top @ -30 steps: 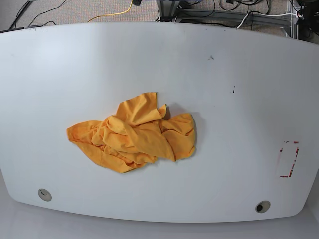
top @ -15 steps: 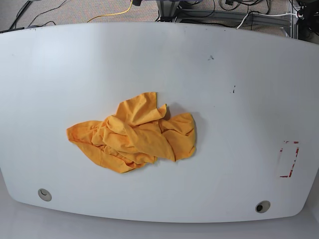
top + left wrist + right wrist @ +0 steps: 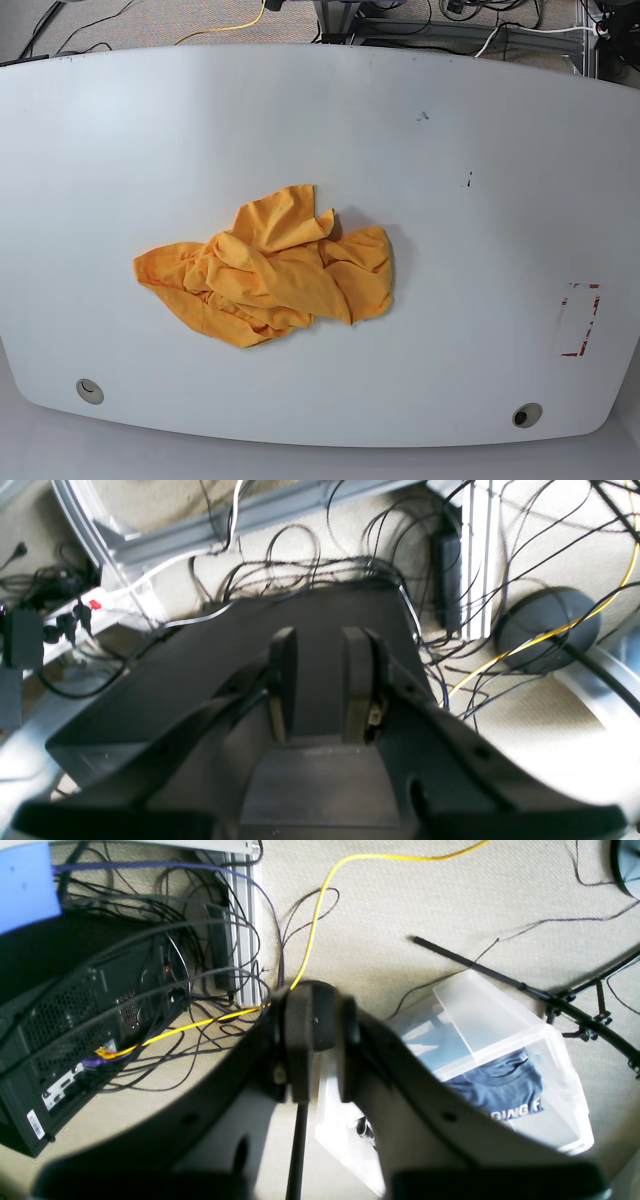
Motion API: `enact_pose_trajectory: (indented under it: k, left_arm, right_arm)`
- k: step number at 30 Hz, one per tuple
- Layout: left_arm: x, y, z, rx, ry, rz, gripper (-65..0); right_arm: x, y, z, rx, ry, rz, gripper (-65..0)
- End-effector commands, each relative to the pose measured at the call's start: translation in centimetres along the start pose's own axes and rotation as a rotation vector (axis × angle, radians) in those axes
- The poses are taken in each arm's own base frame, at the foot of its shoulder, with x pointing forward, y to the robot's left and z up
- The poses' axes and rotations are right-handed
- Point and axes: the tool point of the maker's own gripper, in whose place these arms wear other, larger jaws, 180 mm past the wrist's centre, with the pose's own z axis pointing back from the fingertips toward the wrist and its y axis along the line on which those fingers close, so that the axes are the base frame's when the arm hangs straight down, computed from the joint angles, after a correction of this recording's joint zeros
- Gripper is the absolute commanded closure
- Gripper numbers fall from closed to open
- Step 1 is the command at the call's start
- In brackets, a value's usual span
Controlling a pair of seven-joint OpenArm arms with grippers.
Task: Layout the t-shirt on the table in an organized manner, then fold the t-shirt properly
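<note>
White capital letters, cut off and reading roughly "GING F", stand on a dark blue garment (image 3: 500, 1087) inside a clear plastic bin (image 3: 480, 1020), just right of the right gripper (image 3: 320, 1060). Nothing else is legible.

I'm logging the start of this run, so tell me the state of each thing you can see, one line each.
t-shirt: crumpled in a heap mid-table, not laid out, untouched.
table: bare around the shirt, a few dark scuffs.
left gripper: off the table, above floor cables, jaws slightly apart, holding nothing.
right gripper: off the table, above the floor, jaws nearly closed, empty.
plastic bin: on the floor, dark clothing inside.
</note>
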Motion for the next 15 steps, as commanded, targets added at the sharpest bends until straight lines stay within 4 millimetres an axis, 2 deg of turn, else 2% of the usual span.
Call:
enact_pose_trajectory:
  k: [1,10,12,15]
  left_arm:
    - [-1.0,1.0,0.5,0.011,0.011,0.000,-13.0]
    - [-0.2,5.4,2.2,0.074,-0.058,0.049,-11.9]
    - [1.0,6.2,2.6,0.092,-0.100,0.065,-12.1]
    - [1.6,6.4,3.2,0.100,-0.129,0.057,-12.1]
  right_arm:
    - [-1.1,-0.7,0.6,-0.011,0.009,0.007,-7.2]
    - [-1.9,-1.3,1.8,-0.018,-0.012,0.021,-6.9]
    - [-2.2,-0.9,1.7,-0.010,0.003,0.016,-7.0]
    - [-2.4,-1.0,1.9,-0.012,0.005,0.015,-6.9]
